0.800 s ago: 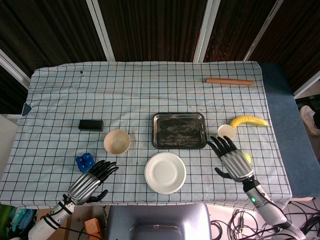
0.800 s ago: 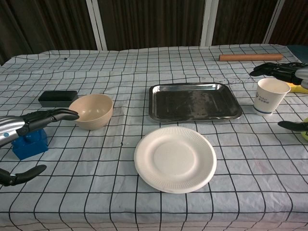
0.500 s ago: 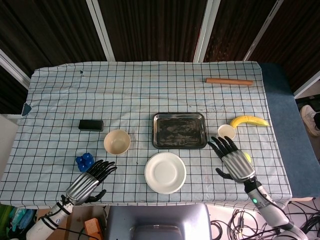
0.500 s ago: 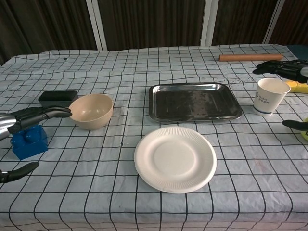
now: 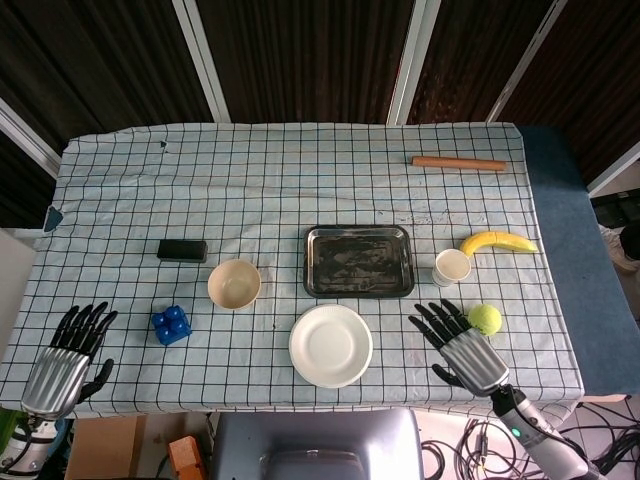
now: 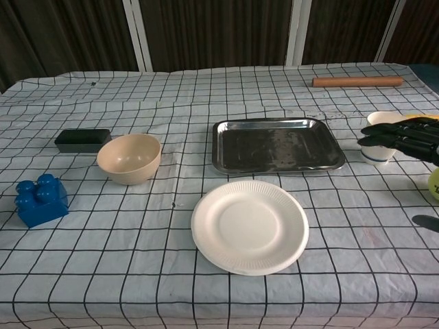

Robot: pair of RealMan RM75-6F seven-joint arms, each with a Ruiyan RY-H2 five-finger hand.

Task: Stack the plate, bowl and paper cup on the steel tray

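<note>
Plate [image 5: 331, 345] at 6 o'clock of tray [image 5: 358, 261], thin, light, floppy; lift by rim. Bowl [image 5: 234, 283] at 9, cup [image 5: 452, 266] at 3, crushable. Both hands [image 5: 462, 343] [image 5: 68, 357] spread, empty.

Empty steel tray [image 6: 278, 144] behind white plate [image 6: 250, 226], beige bowl [image 6: 129, 158] left.

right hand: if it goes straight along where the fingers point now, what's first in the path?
Probably the paper cup. The right hand is open, fingers pointing away from the robot, slightly leftward, with the cup just beyond the fingertips. Height is unclear; in the chest view the fingers overlap the cup.
</note>
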